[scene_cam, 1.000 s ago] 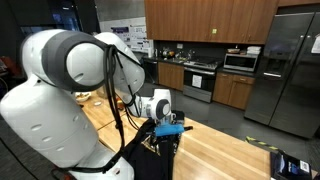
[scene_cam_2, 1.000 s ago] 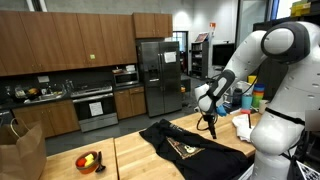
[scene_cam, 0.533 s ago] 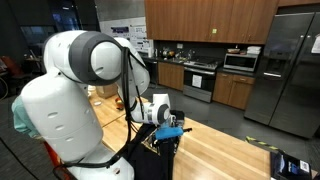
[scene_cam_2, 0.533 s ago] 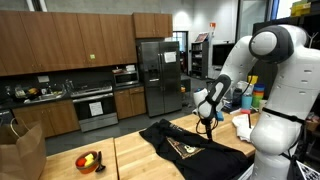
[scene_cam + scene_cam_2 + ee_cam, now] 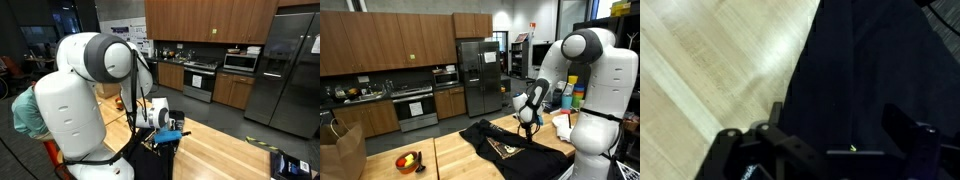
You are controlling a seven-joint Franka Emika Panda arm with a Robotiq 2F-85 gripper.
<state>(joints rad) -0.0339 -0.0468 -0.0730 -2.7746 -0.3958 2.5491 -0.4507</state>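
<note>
The shirt [image 5: 505, 145] is black cloth, matt and soft, lying in loose folds. In the wrist view its surface looks smooth and dull. The table [image 5: 710, 60] under it is pale wood with visible grain and a light satin sheen. The arm [image 5: 595, 70] has white plastic shells, smooth and glossy. The gripper [image 5: 528, 126] is dark and matt; whether it is plastic or metal cannot be told. The fridge [image 5: 480, 75] is brushed metal with a soft shine. The cabinets [image 5: 380, 40] are smooth brown wood. The bag [image 5: 340, 150] looks like matt brown paper.
</note>
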